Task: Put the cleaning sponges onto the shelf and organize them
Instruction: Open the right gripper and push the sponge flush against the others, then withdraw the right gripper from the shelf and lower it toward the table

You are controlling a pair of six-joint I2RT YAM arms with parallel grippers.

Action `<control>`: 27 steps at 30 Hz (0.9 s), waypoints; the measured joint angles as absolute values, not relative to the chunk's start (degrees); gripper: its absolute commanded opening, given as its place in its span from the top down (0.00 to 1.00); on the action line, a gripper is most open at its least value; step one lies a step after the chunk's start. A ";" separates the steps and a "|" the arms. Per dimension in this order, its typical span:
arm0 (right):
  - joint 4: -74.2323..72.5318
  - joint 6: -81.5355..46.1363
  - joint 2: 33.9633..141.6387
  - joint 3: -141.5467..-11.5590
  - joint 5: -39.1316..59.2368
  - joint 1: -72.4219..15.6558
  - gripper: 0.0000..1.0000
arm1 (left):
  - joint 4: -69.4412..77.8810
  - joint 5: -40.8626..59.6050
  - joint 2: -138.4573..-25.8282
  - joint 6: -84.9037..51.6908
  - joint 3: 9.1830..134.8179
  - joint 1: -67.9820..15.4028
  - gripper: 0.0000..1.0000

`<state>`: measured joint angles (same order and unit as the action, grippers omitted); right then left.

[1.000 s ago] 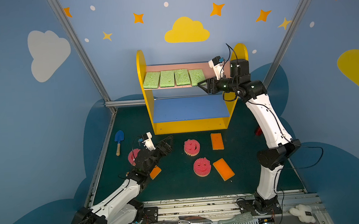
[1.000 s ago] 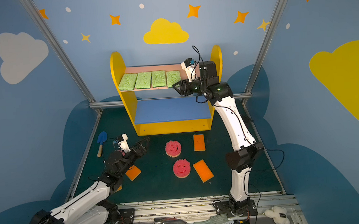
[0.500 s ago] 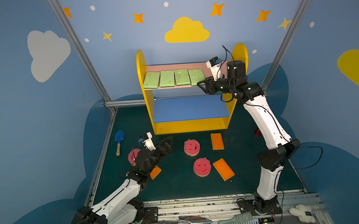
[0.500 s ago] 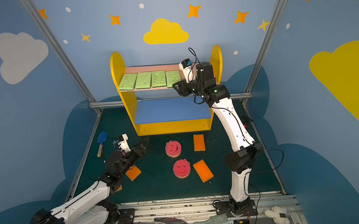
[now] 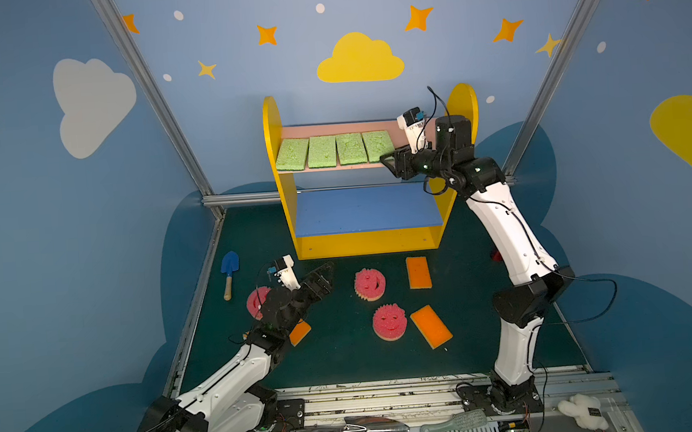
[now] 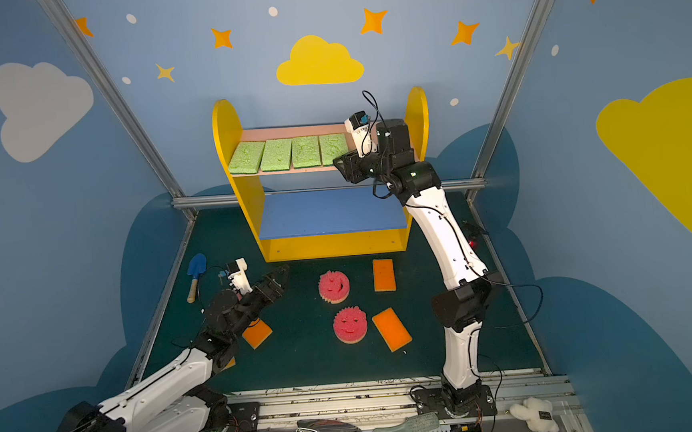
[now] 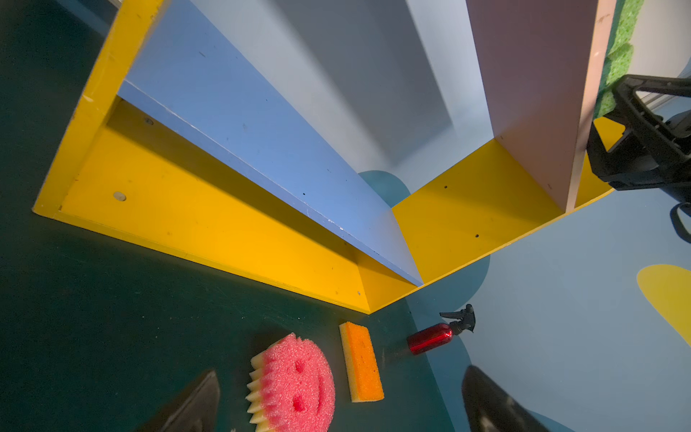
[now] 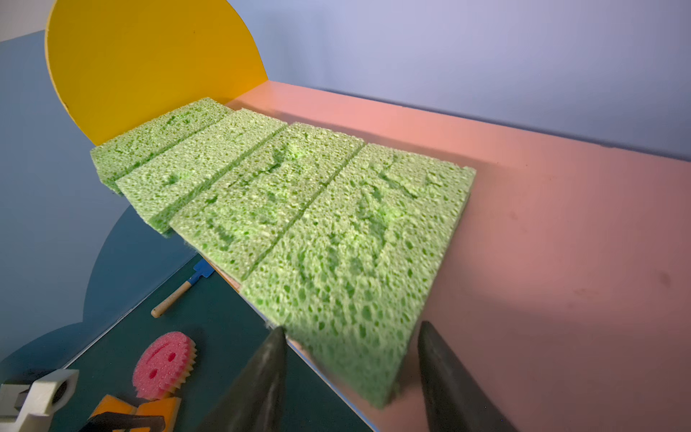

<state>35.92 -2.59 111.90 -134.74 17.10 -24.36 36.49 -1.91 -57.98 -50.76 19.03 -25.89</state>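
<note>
Cleaning sponges (image 8: 284, 209): pores sharp only in right wrist view

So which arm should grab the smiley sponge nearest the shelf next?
Left, probably. The left gripper, open, hovers low near that smiley sponge; the right gripper is up at the shelf by the green sponges.

right end effector (image 5: 388, 162) shifted toward rightmost green sponge (image 5: 378, 146), jaws slightly narrower
</note>
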 measured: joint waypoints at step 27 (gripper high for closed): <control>25.67 -2.35 107.90 -124.20 25.71 -25.47 0.41 | 36.45 -1.93 -57.87 -50.76 18.94 -25.91 0.00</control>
<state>25.67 -2.35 107.90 -124.20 25.71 -25.47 36.45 -1.93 -57.87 -50.76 18.94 -25.91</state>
